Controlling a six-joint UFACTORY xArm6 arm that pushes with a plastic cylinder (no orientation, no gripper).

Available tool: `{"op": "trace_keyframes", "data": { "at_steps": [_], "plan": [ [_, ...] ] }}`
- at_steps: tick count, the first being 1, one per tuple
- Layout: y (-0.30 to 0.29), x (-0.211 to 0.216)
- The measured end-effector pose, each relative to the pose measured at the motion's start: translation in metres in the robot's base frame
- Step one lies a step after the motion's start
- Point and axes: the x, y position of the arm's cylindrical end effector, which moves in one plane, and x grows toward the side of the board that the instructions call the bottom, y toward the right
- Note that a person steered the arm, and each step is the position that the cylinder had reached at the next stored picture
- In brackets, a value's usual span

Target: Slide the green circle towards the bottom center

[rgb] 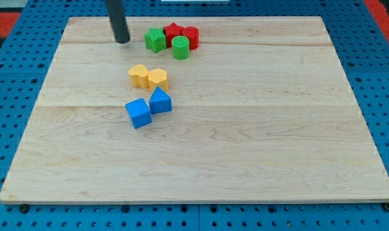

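The green circle (180, 47) is a short green cylinder near the view's top centre of the wooden board (246, 141). It is just clear of a green star-like block (155, 40) on its left and sits in front of a red star (174, 31) and a red round block (190, 36). My tip (122, 40) rests on the board to the view's left of this cluster, about a block's width from the green star and apart from every block.
Two yellow blocks (138, 75) (158, 79) sit side by side below the cluster. Two blue blocks (138, 113) (160, 101) lie below those. A blue pegboard (15, 96) surrounds the board.
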Motion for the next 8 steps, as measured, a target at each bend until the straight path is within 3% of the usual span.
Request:
{"op": "trace_keyframes", "data": {
  "at_steps": [1, 8],
  "plan": [
    [0.027, 0.000],
    [0.026, -0.033]
  ]
}}
